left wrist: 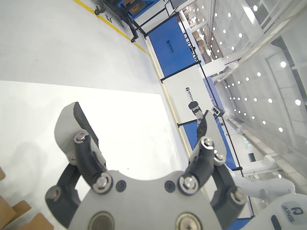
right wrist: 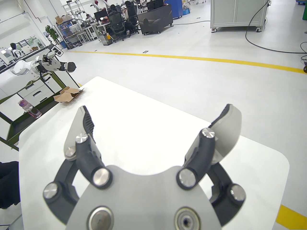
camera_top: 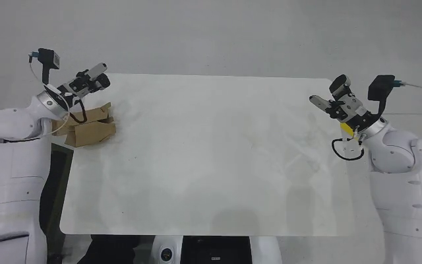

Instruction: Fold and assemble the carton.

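The carton [camera_top: 89,127] sat at the bench's [camera_top: 217,165] left edge, close to the far left corner. It was only partly formed, with flaps standing loose, and it seemed to hang a little over the edge, though we could not be sure. Its long axis ran roughly crosswise, from the bench edge outward toward the left arm.

The left fingers [left wrist: 80,120] were spread wide and held nothing. From above we saw them raised just beyond the carton, toward the far corner, pointing out across the bench. The left wrist camera caught the cardboard [left wrist: 20,210] back beside the base of the fingers, so the carton lay behind and beneath the tips, not between them.

The right fingers [right wrist: 84,123] were just as wide apart and empty, at the opposite edge. The carton [right wrist: 68,94] was well apart from them, across the whole bench.

We judged the left arm far the nearer. It would need to draw back and tip downward before its fingers could meet a flap.
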Robot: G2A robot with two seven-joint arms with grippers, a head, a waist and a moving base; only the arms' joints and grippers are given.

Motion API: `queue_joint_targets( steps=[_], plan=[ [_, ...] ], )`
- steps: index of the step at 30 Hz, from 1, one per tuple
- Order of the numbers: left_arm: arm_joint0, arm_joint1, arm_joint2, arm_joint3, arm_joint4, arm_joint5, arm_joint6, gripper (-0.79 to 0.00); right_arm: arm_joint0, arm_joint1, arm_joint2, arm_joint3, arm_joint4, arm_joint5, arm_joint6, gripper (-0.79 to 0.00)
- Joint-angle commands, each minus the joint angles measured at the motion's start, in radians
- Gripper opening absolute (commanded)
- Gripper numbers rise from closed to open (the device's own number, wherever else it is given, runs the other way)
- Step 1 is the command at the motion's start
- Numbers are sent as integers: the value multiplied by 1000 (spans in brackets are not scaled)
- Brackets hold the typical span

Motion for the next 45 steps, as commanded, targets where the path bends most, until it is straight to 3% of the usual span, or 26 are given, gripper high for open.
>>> queue_joint_targets(
  steps=[1,16,31,38,45],
  plan=[
    [-8,4,-15,32,-31,20,-14,0,0,0,0,0,0,0,0,0],
    [-40,63,-157,240,138,43,62,0,0,0,0,0,0,0,0,0],
    [-14,129,-285,411,310,37,204,0,0,0,0,0,0,0,0,0],
    [6,143,-300,501,320,22,215,0,0,0,0,0,0,0,0,0],
    [68,129,-289,542,246,-31,231,0,0,0,0,0,0,0,0,0]
  ],
)
